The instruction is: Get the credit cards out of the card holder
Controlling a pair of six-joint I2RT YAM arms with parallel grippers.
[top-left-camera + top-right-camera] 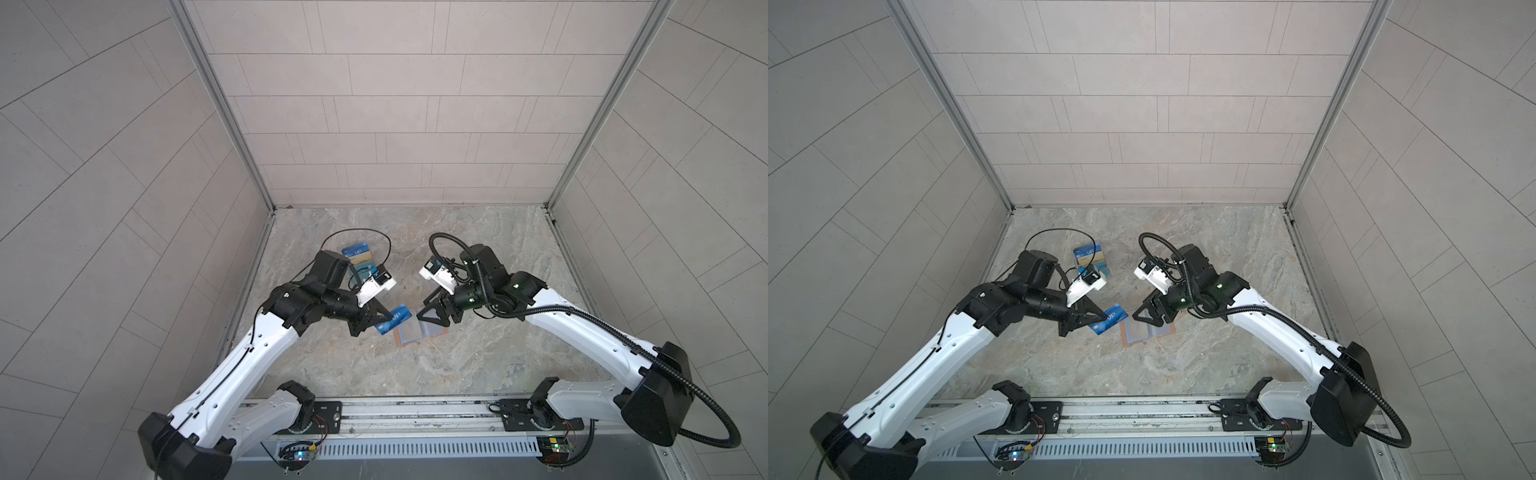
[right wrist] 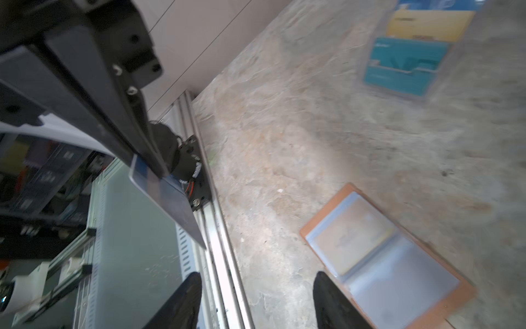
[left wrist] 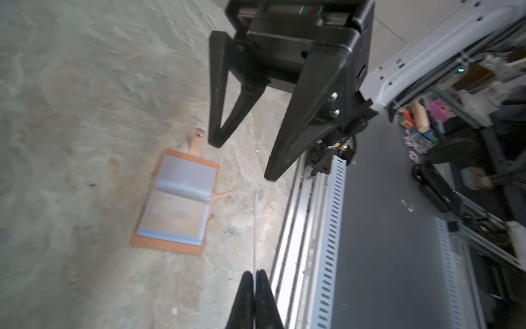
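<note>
My two top views sit high over the arms' bases point(image 1: 299, 405), side by side, tilted steeply down at the desk point(image 1: 478, 365), and both take in all of it. The left wrist camera looks close along the left hand point(image 3: 254, 273), the right wrist camera along the right hand point(image 2: 257, 276). Both share the card holder point(image 3: 176, 202) (seen from opposite sides).

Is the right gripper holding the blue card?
No: the left gripper is shut on the blue card, while the right gripper stands open with nothing between its fingers.
</note>
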